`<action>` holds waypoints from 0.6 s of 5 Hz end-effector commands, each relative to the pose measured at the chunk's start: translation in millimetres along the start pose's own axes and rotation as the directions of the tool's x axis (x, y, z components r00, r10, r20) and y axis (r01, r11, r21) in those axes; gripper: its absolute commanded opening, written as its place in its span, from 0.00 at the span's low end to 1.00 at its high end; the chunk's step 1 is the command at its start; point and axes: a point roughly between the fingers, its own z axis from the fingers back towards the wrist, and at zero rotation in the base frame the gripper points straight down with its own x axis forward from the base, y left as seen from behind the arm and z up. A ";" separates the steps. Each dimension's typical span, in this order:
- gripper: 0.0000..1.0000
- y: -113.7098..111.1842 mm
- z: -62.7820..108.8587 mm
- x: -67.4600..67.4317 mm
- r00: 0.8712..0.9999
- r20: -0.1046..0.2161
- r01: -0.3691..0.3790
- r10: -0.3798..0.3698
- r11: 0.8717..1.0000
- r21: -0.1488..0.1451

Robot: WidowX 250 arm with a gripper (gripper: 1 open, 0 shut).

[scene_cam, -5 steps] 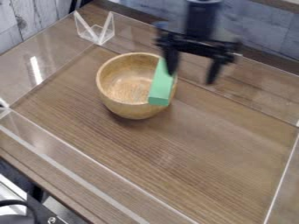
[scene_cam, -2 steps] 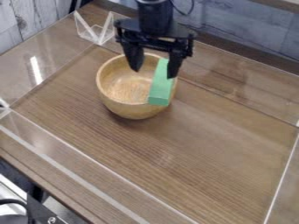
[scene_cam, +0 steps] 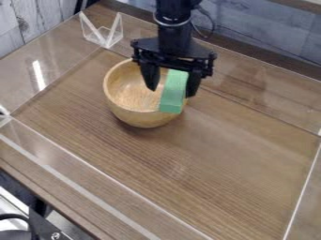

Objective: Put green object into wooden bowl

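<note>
The wooden bowl (scene_cam: 130, 92) stands upright on the wood table, left of centre. The green object (scene_cam: 175, 97), a flat bright green block, leans on end against the bowl's right rim, inside the bowl. My black gripper (scene_cam: 175, 82) points down right over the block's top end. It is open, with one finger (scene_cam: 152, 79) over the bowl's rim on the left and the other (scene_cam: 198, 82) to the right of the block. The block's top edge sits between the fingers, and I cannot see either finger touching it.
Clear acrylic walls (scene_cam: 38, 150) fence the table on the left, front and right. A small clear plastic stand (scene_cam: 100, 31) sits at the back left. The bare wood tabletop (scene_cam: 213, 159) stretches in front of and to the right of the bowl.
The gripper has moved left and come down, from behind and right of the block to straddling its top end. It stayed open. Block and bowl have not moved.
</note>
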 end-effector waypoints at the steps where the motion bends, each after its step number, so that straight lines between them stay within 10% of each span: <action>1: 1.00 0.1 7.8 3.7 0.998 0.039 0.049 -0.049 0.999 -0.010; 3: 1.00 -15.3 6.5 8.4 0.999 0.046 -0.009 0.009 1.000 0.003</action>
